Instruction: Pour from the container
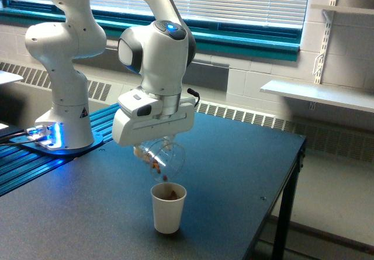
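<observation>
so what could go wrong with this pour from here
The clear cup is tilted above the white paper cup, and a brown bit is dropping just at the rim, so late bits could miss and land on the table. The paper cup looks light and stands unheld; a low swing could knock it over.
</observation>
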